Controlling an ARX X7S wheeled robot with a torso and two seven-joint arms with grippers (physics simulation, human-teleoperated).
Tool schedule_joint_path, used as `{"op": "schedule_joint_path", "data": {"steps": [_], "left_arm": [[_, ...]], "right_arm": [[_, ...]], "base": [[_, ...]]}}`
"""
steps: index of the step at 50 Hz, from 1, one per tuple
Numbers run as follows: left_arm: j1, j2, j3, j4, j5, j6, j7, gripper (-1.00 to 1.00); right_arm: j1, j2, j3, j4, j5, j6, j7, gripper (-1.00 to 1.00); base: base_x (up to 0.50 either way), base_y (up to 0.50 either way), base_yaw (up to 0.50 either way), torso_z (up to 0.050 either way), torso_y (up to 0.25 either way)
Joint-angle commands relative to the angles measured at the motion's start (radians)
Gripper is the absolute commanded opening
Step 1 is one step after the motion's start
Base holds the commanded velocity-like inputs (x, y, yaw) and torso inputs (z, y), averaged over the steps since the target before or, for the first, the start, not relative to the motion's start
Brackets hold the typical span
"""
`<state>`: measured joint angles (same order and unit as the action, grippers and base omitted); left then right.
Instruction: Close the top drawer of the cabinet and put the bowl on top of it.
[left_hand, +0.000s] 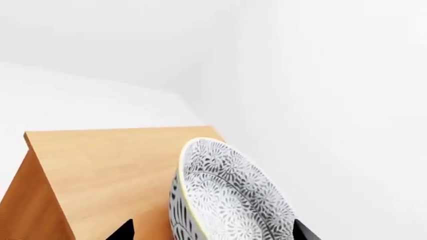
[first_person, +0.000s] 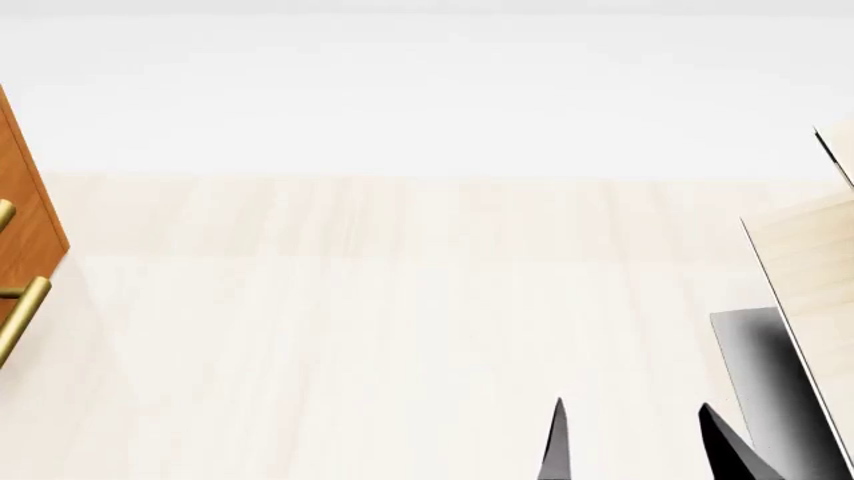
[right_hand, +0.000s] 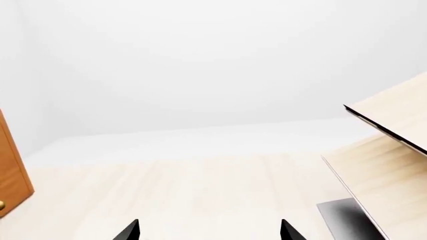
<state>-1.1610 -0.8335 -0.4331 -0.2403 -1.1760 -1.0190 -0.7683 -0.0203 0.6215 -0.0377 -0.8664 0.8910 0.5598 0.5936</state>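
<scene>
The grey-and-white floral bowl lies tilted in the left wrist view, over the cabinet's flat wooden top. My left gripper is open. Its black fingertips stand wide on either side of the bowl, one close against the bowl's edge and the other apart from it. The cabinet shows as a sliver at the head view's left edge with two brass handles. I cannot tell whether the top drawer is shut. My right gripper hangs open over the floor, holding nothing.
A pale light-wood structure with a dark base stands at the right, close to my right gripper; it also shows in the right wrist view. Pale floor lies between it and the cabinet. White walls stand behind.
</scene>
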Motion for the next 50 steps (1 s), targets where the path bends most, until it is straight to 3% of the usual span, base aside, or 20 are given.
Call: {"op": "schedule_joint_path", "data": {"steps": [1,14,36,50], "left_arm": [[0.093,-0.007,-0.143,0.185,-0.145,-0.089,-0.107,1.0],[0.145,-0.008,-0.239,0.421,-0.37,-0.201,-0.238,1.0],[0.366,-0.073,-0.393,0.734,-0.668,-0.337,-0.308,1.0],[0.572,0.008,-0.642,0.911,-0.757,-0.453,-0.275,1.0]], "right_arm": [[0.009,0.001,-0.009,0.003,0.001,0.003,0.003,1.0],[0.003,-0.007,-0.02,0.018,-0.016,-0.016,-0.011,1.0],[-0.013,-0.009,-0.026,0.02,-0.022,-0.034,-0.015,1.0],[-0.042,-0.005,-0.015,0.033,-0.031,-0.063,-0.031,1.0]], "base": [[0.0,0.0,0.0,0.0,0.0],[0.0,0.0,0.0,0.0,0.0],[0.0,0.0,0.0,0.0,0.0],[0.0,0.0,0.0,0.0,0.0]]}}
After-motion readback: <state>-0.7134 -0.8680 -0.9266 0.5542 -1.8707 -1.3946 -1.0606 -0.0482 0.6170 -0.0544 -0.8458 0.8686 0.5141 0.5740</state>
